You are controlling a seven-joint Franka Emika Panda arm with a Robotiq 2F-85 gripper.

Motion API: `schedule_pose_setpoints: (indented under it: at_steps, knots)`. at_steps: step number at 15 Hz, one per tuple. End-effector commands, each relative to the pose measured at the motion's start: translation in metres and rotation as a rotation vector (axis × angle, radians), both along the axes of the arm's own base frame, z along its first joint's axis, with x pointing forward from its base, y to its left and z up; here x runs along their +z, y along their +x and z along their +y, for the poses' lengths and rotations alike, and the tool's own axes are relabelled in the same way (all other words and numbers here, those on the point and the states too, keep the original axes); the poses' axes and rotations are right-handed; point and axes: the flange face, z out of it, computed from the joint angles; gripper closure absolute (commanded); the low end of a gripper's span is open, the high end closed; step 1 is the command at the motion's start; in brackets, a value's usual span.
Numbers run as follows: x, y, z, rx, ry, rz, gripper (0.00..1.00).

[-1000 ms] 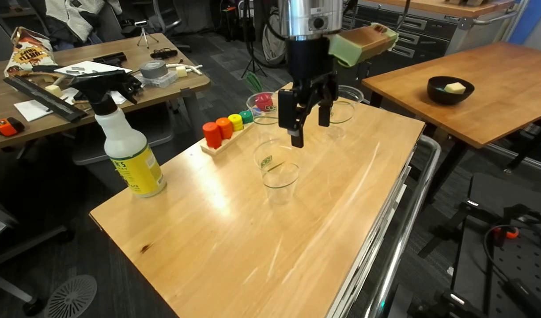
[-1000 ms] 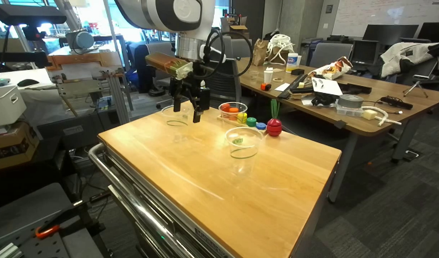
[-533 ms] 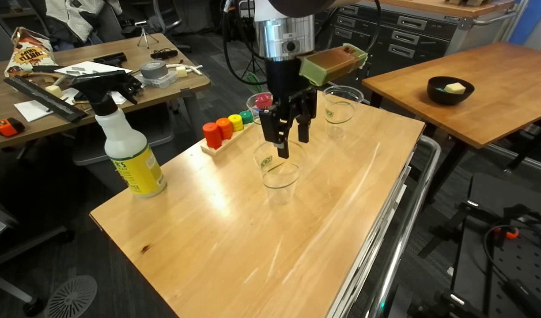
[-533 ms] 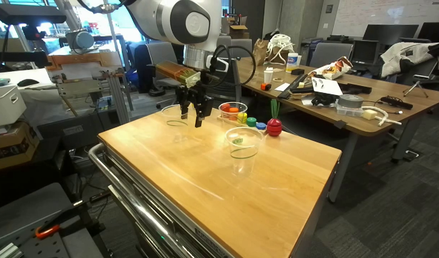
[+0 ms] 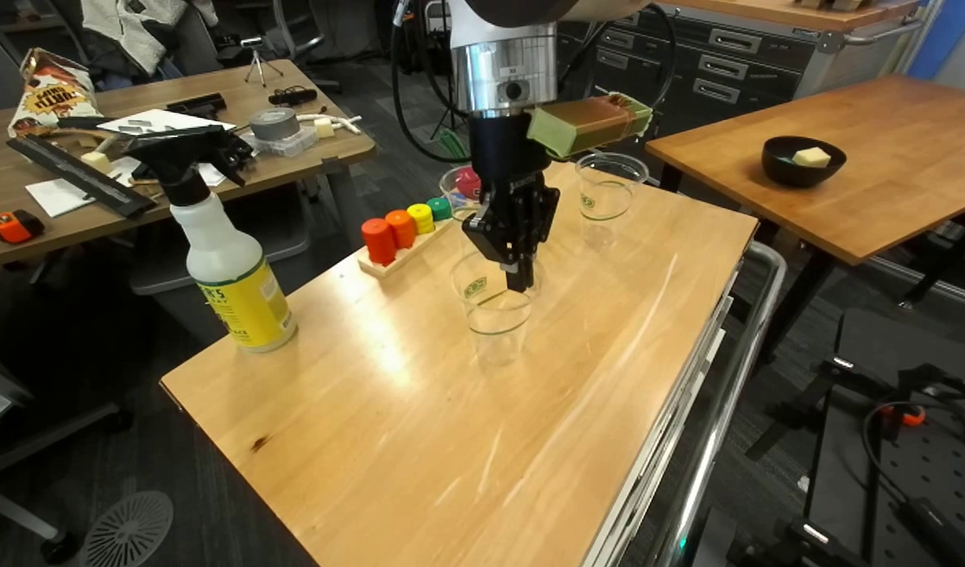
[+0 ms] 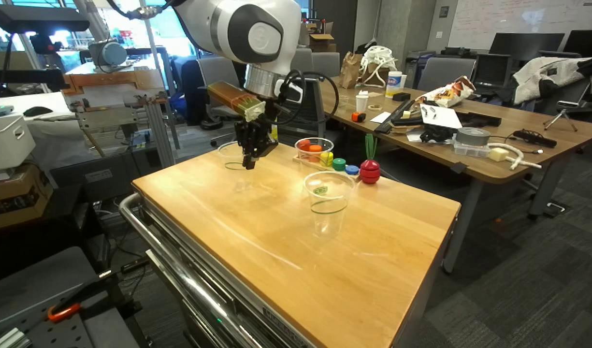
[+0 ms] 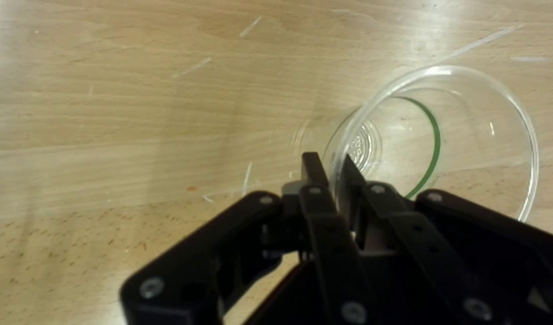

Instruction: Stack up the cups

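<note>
Wrist view: black two-finger gripper (image 7: 333,169) closed to a narrow gap, pinching the rim of a clear, green-banded plastic cup (image 7: 472,131). In an exterior view, that cup stands upright and nearest; a second clear cup (image 5: 608,195) stands far right, a third clear cup (image 5: 458,203) far left. Light wooden tabletop (image 5: 419,441) spreads from the gripped cup toward the near and right edges.

Wrist view: hand (image 7: 332,170) hides part of cup (image 7: 433,135).
</note>
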Motion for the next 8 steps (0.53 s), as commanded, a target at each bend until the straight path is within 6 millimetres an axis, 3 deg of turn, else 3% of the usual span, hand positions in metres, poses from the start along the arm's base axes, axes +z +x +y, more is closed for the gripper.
schedule_pose_setpoints:
  at_steps: [1,5,8]
  knots:
    - [0.016,-0.008,0.003,0.034,0.022,0.025,1.00]
    - [0.046,-0.015,-0.004,0.035,0.025,0.042,0.99]
    - [0.090,-0.019,-0.014,0.015,0.055,0.021,0.99]
